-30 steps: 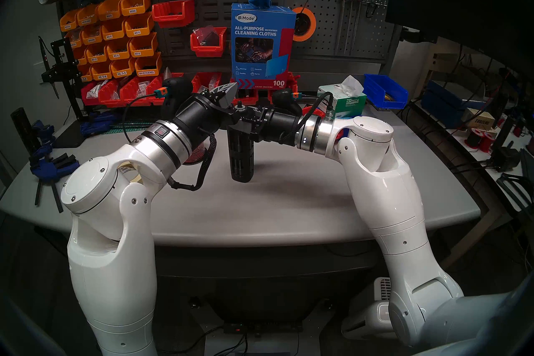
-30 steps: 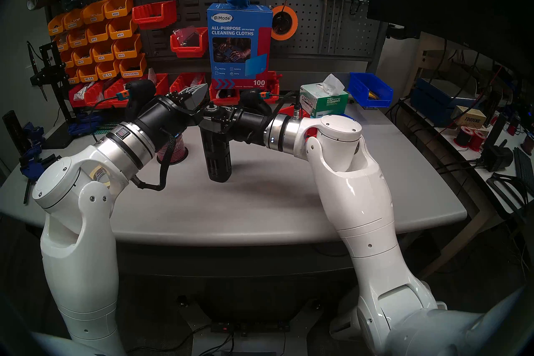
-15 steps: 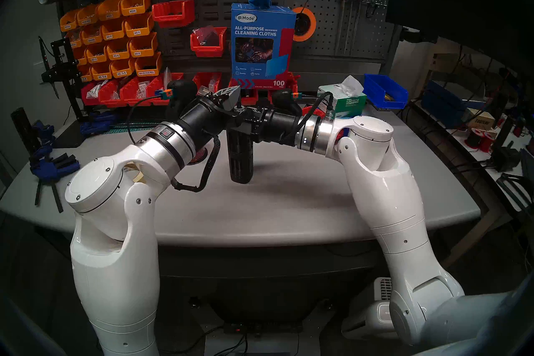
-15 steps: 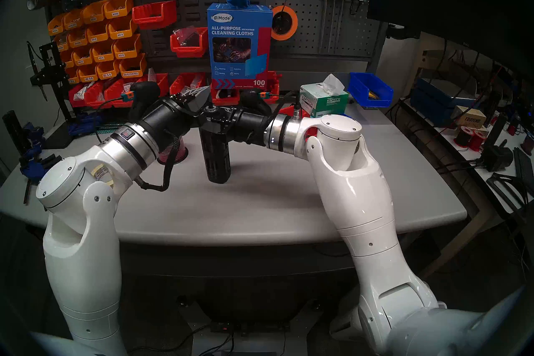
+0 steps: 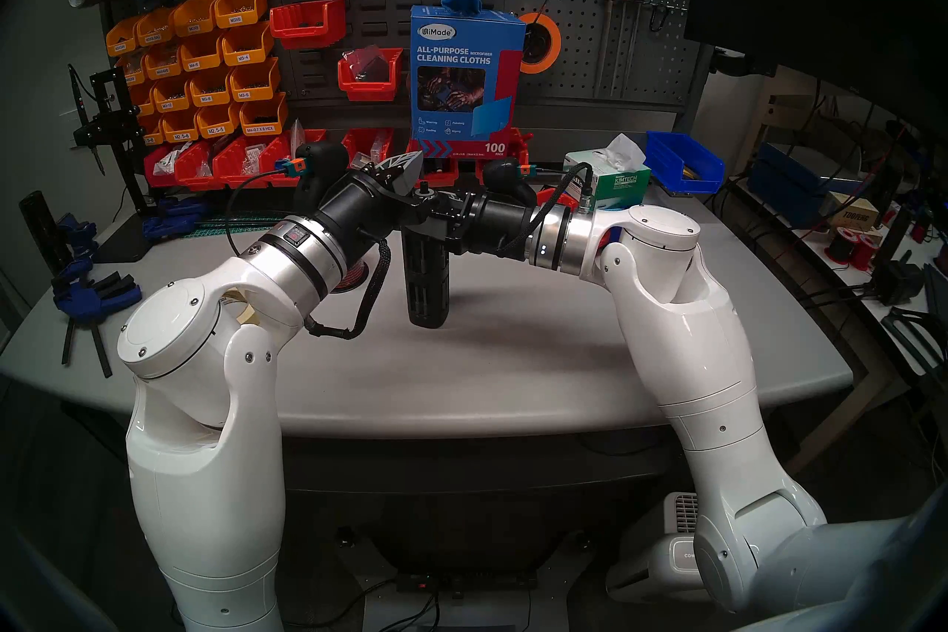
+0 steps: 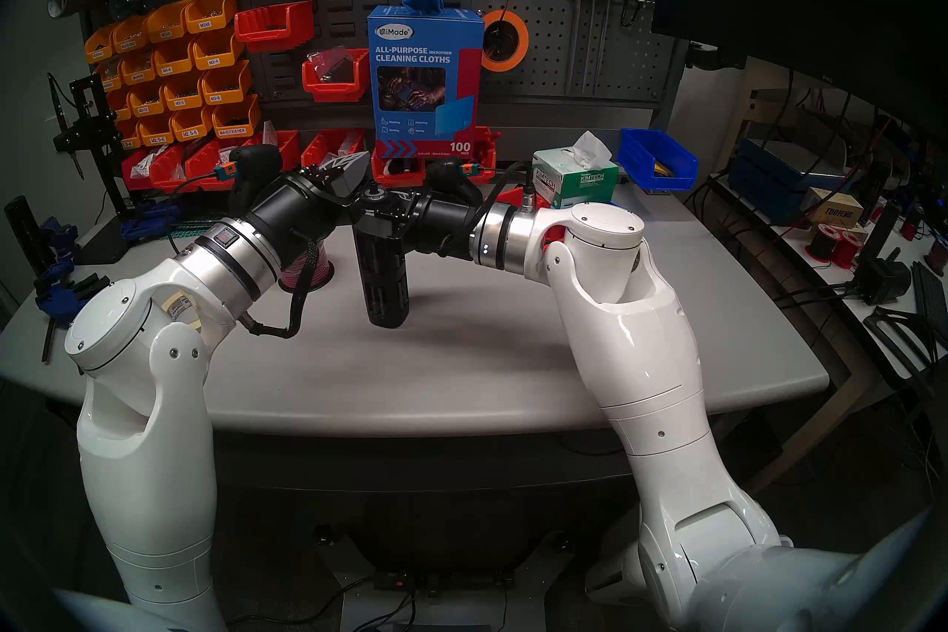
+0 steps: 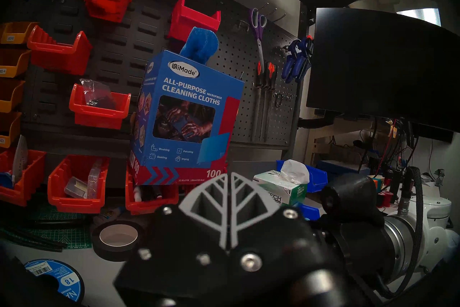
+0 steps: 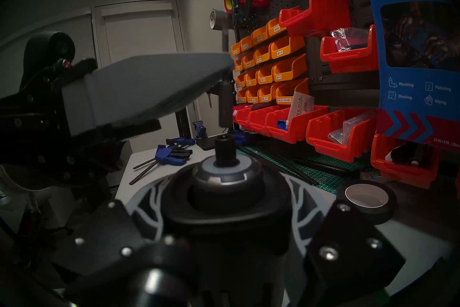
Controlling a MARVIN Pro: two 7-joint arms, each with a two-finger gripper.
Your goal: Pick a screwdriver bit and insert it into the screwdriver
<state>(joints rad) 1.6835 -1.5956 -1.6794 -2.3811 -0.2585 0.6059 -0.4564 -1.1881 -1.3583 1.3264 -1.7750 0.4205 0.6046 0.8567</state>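
The screwdriver (image 5: 427, 277) is located over the middle of the table (image 5: 513, 359), long axis near vertical, socket (image 8: 225, 147) upward; whether its base rests on the table cannot be told. The right claw (image 5: 436, 213) is brought in from the right of the screwdriver and is clamped round the body just below the silver ring. The left claw (image 7: 228, 179) is presented from the left of the screwdriver, with its fingers (image 8: 149, 89) pressed together and the tip held just above the socket, slightly apart from it. Whether a bit is pinched at that tip cannot be told, as no bit is clearly resolved in any view. The coming move is judged to turn on one relation: the socket lies directly below the left claw tip, so a bit, if carried, is to be kept parallel to the screwdriver axis and lowered straight down.
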